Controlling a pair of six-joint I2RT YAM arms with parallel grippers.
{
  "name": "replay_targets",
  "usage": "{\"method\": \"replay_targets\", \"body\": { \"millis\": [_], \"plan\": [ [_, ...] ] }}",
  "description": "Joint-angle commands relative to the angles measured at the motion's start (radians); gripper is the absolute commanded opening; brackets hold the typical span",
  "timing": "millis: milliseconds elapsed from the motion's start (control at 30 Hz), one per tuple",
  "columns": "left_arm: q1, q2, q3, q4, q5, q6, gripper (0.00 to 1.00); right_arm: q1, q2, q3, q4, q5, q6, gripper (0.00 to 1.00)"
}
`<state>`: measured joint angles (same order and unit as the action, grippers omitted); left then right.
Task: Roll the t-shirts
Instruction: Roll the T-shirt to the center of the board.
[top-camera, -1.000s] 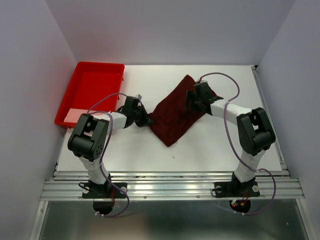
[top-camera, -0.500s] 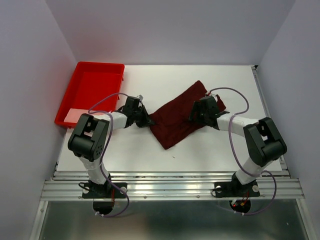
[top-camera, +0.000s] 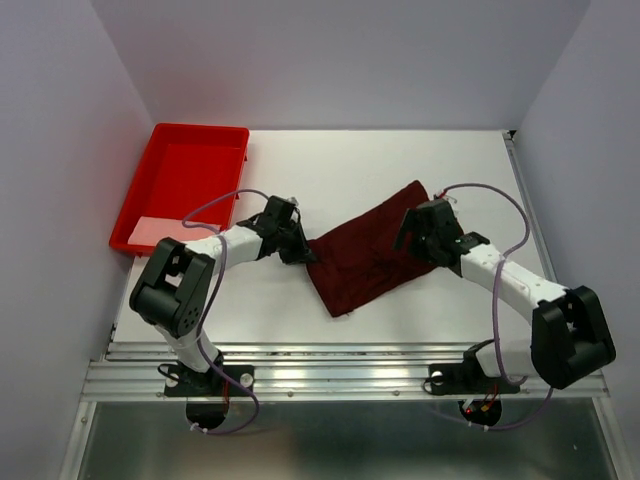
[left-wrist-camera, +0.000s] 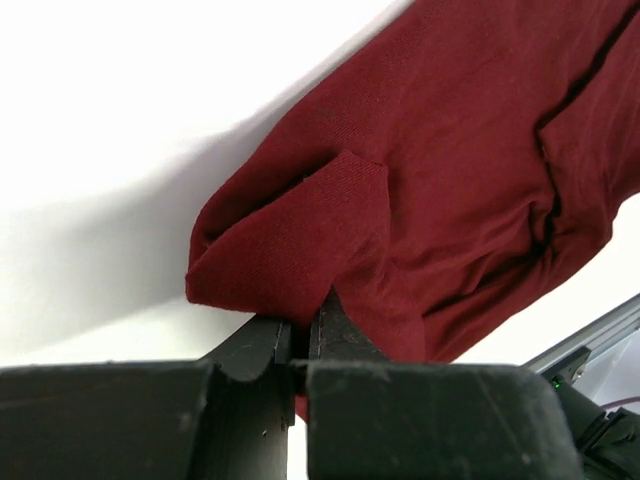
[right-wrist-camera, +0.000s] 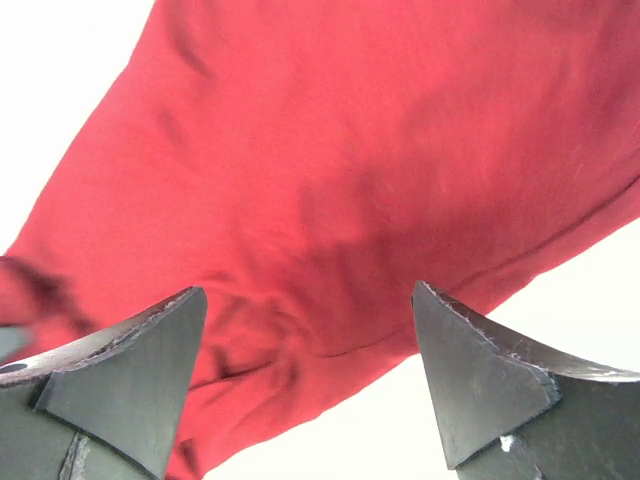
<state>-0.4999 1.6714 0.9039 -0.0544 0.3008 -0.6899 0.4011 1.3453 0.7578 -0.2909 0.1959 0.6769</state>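
Note:
The dark maroon t-shirt lies folded and slanted on the white table between the two arms. It also fills the left wrist view and the right wrist view. My left gripper is shut on the shirt's left edge; in the left wrist view the jaws pinch a fold of cloth. My right gripper is open just above the shirt's right end; in the right wrist view the jaws stand wide apart with cloth below and nothing between them.
A bright red tray sits at the far left with a pale pink patch at its near end. White walls close in the table on three sides. The metal rail runs along the near edge.
My right gripper has swung right and toward the near side, and the shirt's far corner has come down and stretched to the right. My left gripper has shifted slightly right with the shirt's edge.

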Motion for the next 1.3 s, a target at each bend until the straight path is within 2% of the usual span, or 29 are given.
{"method": "replay_targets", "body": {
  "millis": [0,33,67,133,167,267,300,400,533,733,867,1133,1267],
  "plan": [
    [0.004,-0.071,0.047,-0.120,-0.051,-0.034,0.00,0.042,-0.135,0.115,-0.099,0.030,-0.048,0.89],
    [0.006,-0.085,0.049,-0.131,-0.058,-0.043,0.00,0.065,-0.143,0.130,-0.115,0.040,-0.053,0.89],
    [0.006,-0.091,0.055,-0.149,-0.071,-0.051,0.00,0.138,-0.144,0.159,-0.129,0.060,-0.059,0.89],
    [0.006,-0.108,0.050,-0.153,-0.071,-0.080,0.00,0.233,-0.126,0.179,-0.168,0.160,-0.060,0.89],
    [0.006,-0.111,0.050,-0.153,-0.069,-0.092,0.00,0.327,-0.101,0.189,-0.172,0.212,-0.063,0.89],
    [0.006,-0.102,0.053,-0.165,-0.066,-0.097,0.00,0.492,-0.040,0.207,-0.177,0.284,-0.060,0.89],
    [0.006,-0.099,0.055,-0.170,-0.069,-0.097,0.00,0.493,-0.013,0.207,-0.192,0.299,-0.048,0.88],
    [0.006,-0.094,0.040,-0.173,-0.078,-0.114,0.00,0.670,0.109,0.291,-0.237,0.376,-0.005,0.86],
    [0.006,-0.105,0.018,-0.167,-0.086,-0.120,0.00,0.809,0.222,0.368,-0.258,0.471,0.026,0.87],
    [0.004,-0.114,0.018,-0.176,-0.101,-0.125,0.00,0.884,0.351,0.445,-0.263,0.522,0.023,0.85],
    [0.006,-0.104,0.036,-0.183,-0.108,-0.119,0.00,0.897,0.434,0.469,-0.281,0.571,0.030,0.74],
    [0.004,-0.093,0.043,-0.183,-0.112,-0.105,0.00,0.906,0.506,0.482,-0.294,0.616,0.032,0.67],
    [0.006,-0.102,0.021,-0.170,-0.114,-0.103,0.00,0.906,0.538,0.459,-0.237,0.657,0.018,0.54]
  ]
}}
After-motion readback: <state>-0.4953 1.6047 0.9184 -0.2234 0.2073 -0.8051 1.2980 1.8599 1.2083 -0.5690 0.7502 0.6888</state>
